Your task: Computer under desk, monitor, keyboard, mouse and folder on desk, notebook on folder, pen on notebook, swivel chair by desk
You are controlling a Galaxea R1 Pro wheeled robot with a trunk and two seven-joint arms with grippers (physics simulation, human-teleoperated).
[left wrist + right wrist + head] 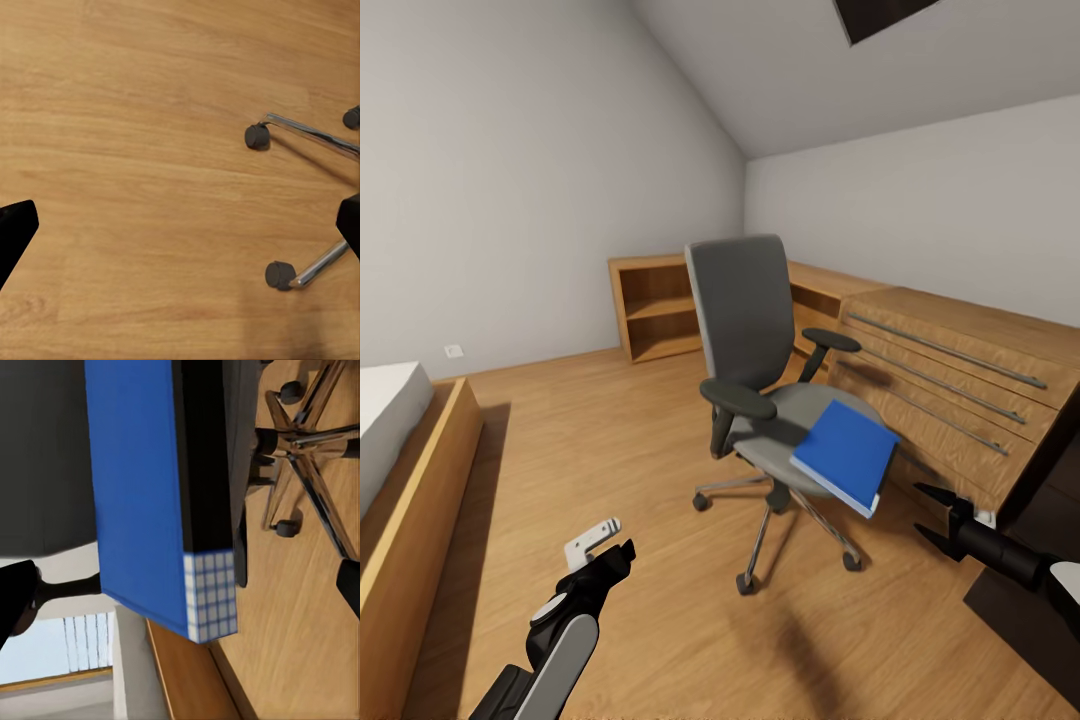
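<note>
1. Bedroom scene: wood floor (pixel 600 430), grey walls, sloped ceiling. We see a bed (pixel 400 450) cut off at the left edge and a low open shelf unit (pixel 655 305) in the far corner.
2. Light wood dresser (pixel 960 380) with long handles runs along the right wall; its near end is cut off by a dark slab at the frame edge that we can't identify.
3. Swivel chair (pixel 760 400) stands mid-floor just beside the dresser: grey seat and tall grey back, black armrests, chrome star base on castors.
4. Folder (pixel 847 455) lies on the seat's front right corner, overhanging the edge. Bright blue cover, white page edges. Right wrist view shows a grid pattern on the page block.
5. Left gripper (pixel 605 540) hangs low over bare floor, well apart from the chair. Left wrist view puts its fingertips at opposite frame edges, so spread wide.
6. Right gripper (pixel 925 515) is near the folder, not touching, fingers spread, nothing between them.
</note>
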